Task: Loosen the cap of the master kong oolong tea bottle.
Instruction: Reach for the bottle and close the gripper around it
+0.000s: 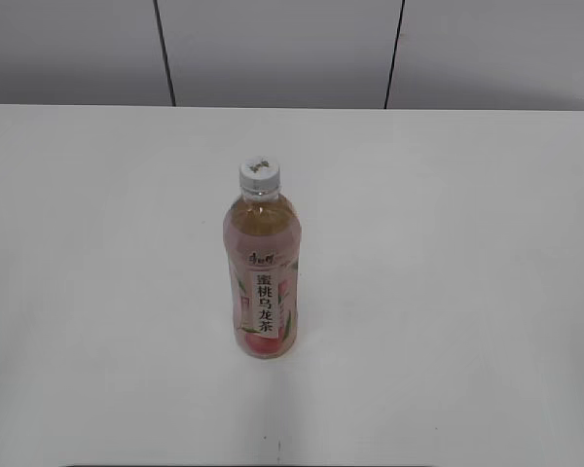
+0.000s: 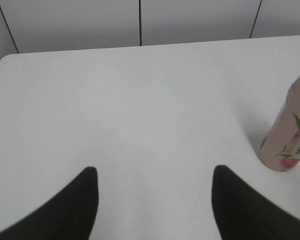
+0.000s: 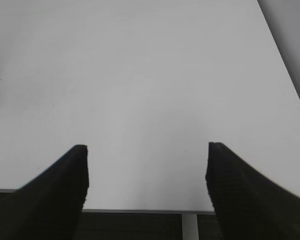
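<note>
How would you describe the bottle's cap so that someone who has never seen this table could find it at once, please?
On the white table one bottle stands upright near the middle, with a pink-and-white label. The cap sits at its very top: small, round and white, with a faint dark mark on it, above the pale amber tea.
</note>
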Action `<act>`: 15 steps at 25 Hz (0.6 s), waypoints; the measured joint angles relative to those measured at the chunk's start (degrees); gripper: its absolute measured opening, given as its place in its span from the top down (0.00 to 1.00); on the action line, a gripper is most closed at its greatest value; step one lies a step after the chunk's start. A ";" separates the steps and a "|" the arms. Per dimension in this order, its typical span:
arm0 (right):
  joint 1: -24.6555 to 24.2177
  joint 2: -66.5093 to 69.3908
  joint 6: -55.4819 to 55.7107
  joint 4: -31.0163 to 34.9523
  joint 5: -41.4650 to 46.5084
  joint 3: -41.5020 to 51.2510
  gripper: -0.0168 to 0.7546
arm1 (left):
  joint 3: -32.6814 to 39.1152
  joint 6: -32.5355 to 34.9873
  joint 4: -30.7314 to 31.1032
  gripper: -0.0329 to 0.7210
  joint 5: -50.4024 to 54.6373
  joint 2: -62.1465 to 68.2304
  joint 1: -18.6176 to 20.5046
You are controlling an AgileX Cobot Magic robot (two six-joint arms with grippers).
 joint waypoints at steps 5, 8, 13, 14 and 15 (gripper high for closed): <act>0.00 0.00 0.00 0.00 0.00 0.00 0.26 | -0.67 0.00 0.00 0.38 -2.88 2.20 0.00; 0.00 0.00 0.00 0.00 0.00 0.00 0.26 | -0.61 0.00 -0.07 0.38 -9.90 4.62 0.00; 0.00 0.00 0.00 0.00 0.00 0.00 0.26 | 0.25 0.00 -0.39 0.38 -22.81 11.07 0.00; 0.00 0.00 0.00 0.00 0.00 0.00 0.26 | 0.63 0.00 -0.45 0.39 -25.54 12.99 0.00; 0.00 0.00 0.00 0.00 0.00 0.00 0.26 | 1.11 0.00 -0.49 0.39 -28.40 14.84 0.00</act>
